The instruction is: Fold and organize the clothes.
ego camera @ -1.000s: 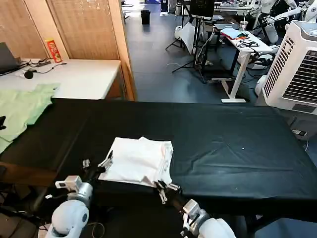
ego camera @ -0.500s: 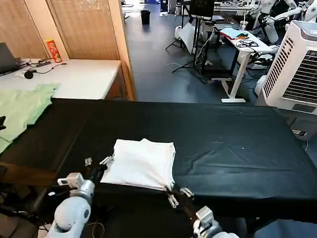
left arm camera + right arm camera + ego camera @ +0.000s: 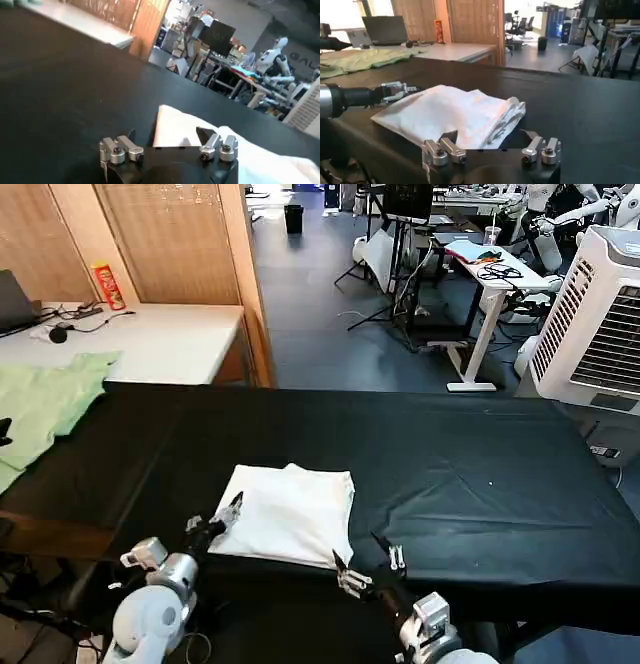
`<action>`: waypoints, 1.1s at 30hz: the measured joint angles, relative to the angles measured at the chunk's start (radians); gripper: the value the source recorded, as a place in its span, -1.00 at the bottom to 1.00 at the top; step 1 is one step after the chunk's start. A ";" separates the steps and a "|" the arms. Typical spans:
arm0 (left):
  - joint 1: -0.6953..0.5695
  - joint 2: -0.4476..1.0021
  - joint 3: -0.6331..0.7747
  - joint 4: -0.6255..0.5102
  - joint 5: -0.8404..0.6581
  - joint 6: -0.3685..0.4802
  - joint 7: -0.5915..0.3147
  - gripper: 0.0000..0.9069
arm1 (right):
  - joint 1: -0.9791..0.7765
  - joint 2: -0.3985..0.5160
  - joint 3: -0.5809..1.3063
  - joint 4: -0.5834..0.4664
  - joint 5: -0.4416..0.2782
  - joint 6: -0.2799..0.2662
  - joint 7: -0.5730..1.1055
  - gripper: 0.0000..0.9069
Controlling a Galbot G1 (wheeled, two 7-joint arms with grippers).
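The plain white cotton T-shirt (image 3: 288,514) is seen lying folded into a roughly rectangular bundle on the black cloth-covered table (image 3: 470,474), close to the table's near edge and left of centre in the head view. Stacked fabric layers are visible along the bundle's right-hand edge in the right wrist view (image 3: 451,116). No print is visible on the exposed faces.

The left gripper (image 3: 212,522) is positioned at the bundle's near-left corner, fingers spread and released; nothing is held. In the left wrist view (image 3: 167,145) the two fingers are seen wide apart, with the shirt's corner (image 3: 200,140) lying in line with the gap just beyond the tips. Whether the tips touch the fabric cannot be told.

The right gripper (image 3: 368,562) is placed at the table's near edge, just beside the bundle's near-right corner, clear of the fabric. Its fingers are spread apart, nothing grasped. In the right wrist view (image 3: 489,145) the shirt is seen ahead of the released fingers, with the left gripper (image 3: 395,91) visible at the far side of the bundle.

A light green garment (image 3: 40,404) is draped over the table's far-left corner, well apart from the shirt. Behind it, a white side table (image 3: 150,339) is seen carrying a red cylindrical snack can (image 3: 107,285) and a laptop (image 3: 15,301).
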 joint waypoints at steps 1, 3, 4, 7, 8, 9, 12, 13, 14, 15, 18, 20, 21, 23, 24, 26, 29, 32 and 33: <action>0.000 0.000 -0.001 -0.001 -0.016 0.011 0.000 -1.00 | -0.001 0.001 0.003 0.001 -0.001 0.002 0.000 0.94; -0.002 -0.001 -0.004 -0.005 -0.041 0.027 -0.002 -1.00 | -0.002 0.004 0.008 0.003 -0.001 0.006 0.000 0.94; -0.003 -0.001 -0.005 -0.008 -0.049 0.031 -0.004 -1.00 | -0.002 0.005 0.011 0.006 -0.002 0.008 0.000 0.94; -0.008 0.001 -0.005 -0.016 -0.052 0.044 -0.014 -1.00 | -0.002 0.011 0.020 0.008 -0.004 0.014 0.001 0.94; -0.010 0.004 -0.005 -0.020 -0.041 0.047 -0.019 -1.00 | -0.003 0.015 0.023 0.010 -0.004 0.015 0.003 0.94; -0.013 0.007 -0.004 -0.023 -0.028 0.050 -0.024 -1.00 | -0.004 0.018 0.025 0.012 -0.004 0.015 0.005 0.94; -0.020 0.015 -0.005 -0.037 0.023 0.057 -0.034 -1.00 | -0.007 0.027 0.032 0.014 -0.005 0.012 0.012 0.94; -0.022 0.018 -0.008 -0.042 0.042 0.059 -0.033 -1.00 | -0.007 0.031 0.034 0.014 -0.007 0.005 0.019 0.94; -0.022 0.023 -0.013 -0.047 0.075 0.058 -0.031 -1.00 | -0.006 0.034 0.038 0.014 -0.008 -0.001 0.026 0.94; -0.020 0.031 -0.019 -0.053 0.110 0.056 -0.030 -1.00 | -0.003 0.037 0.041 0.011 -0.008 -0.005 0.032 0.94; -0.011 0.072 -0.047 -0.081 0.226 0.052 -0.029 -1.00 | 0.008 0.043 0.056 -0.002 -0.008 -0.009 0.038 0.94; -0.003 0.115 -0.075 -0.101 0.272 0.048 -0.026 -1.00 | 0.017 0.045 0.060 -0.007 -0.008 -0.010 0.038 0.94; 0.003 0.139 -0.091 -0.110 0.294 0.043 -0.019 -1.00 | 0.021 0.046 0.062 -0.011 -0.008 -0.011 0.038 0.94; 0.014 0.192 -0.132 -0.131 0.332 0.034 -0.007 -1.00 | 0.031 0.051 0.062 -0.015 -0.004 -0.019 0.038 0.94; 0.021 0.218 -0.154 -0.142 0.347 0.032 -0.003 -1.00 | 0.035 0.053 0.062 -0.016 -0.001 -0.023 0.038 0.94; 0.032 0.274 -0.202 -0.164 0.378 0.032 -0.001 -1.00 | 0.044 0.058 0.060 -0.021 0.003 -0.031 0.039 0.94; 0.039 0.350 -0.271 -0.197 0.432 0.029 -0.002 -1.00 | 0.058 0.064 0.056 -0.029 0.005 -0.034 0.040 0.94; 0.042 0.386 -0.293 -0.236 0.486 0.028 -0.008 -1.00 | 0.068 0.067 0.054 -0.038 0.005 -0.034 0.041 0.94; 0.043 0.389 -0.293 -0.250 0.498 0.028 -0.013 -1.00 | 0.068 0.068 0.054 -0.038 0.007 -0.035 0.040 0.94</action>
